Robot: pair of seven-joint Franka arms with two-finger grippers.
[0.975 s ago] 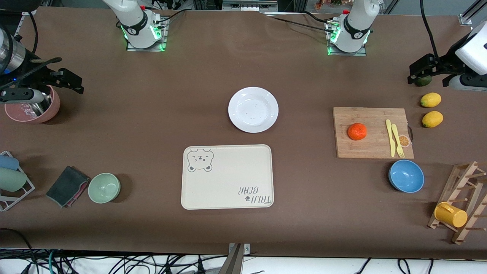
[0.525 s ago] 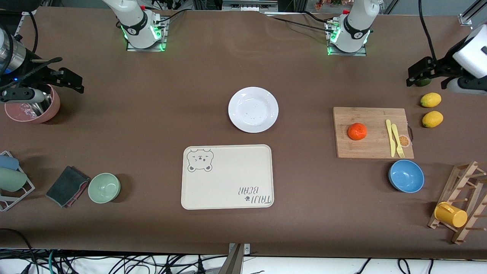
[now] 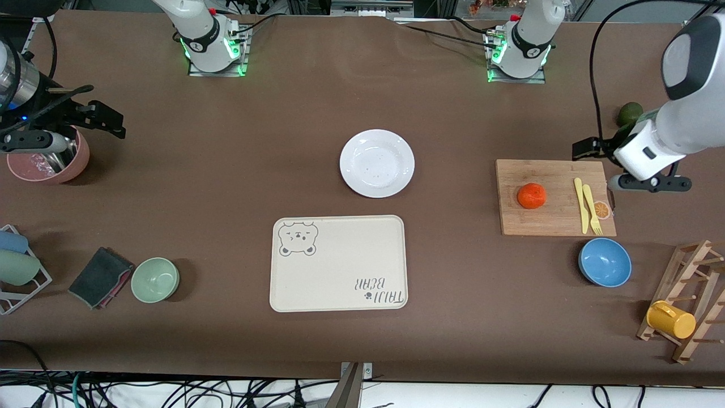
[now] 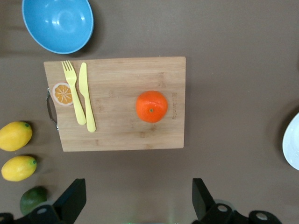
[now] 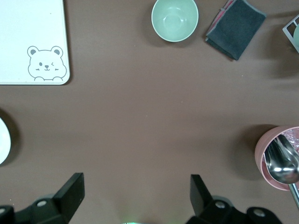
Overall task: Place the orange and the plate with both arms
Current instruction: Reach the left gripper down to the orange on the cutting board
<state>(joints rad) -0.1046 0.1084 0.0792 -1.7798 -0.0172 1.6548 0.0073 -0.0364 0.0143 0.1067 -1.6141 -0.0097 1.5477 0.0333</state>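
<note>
Now, table: brown table (image 3: 226, 170), both arm bases along its top edge.
Tray: cream rectangular bear-print tray (image 3: 338, 263), mid-table toward the edge closest to the front camera.
Board: rectangular bamboo cutting board (image 3: 552, 184) toward the left arm's end, with a yellow plastic knife (image 3: 580, 204) and fork (image 3: 592, 209) on it.
Plate: round glossy white plate (image 3: 377, 163), mid-table, farther from the front camera than the tray, empty.
Orange: small round bright orange (image 3: 532, 195) resting on the board, apart from the cutlery.
Left claw: left claw (image 4: 138, 198) fingers spread wide, empty, above the board's edge.
Right claw: right claw (image 5: 135, 196) spread wide, empty, beside a pink bowl (image 3: 51, 164) at the right arm's end.
</note>
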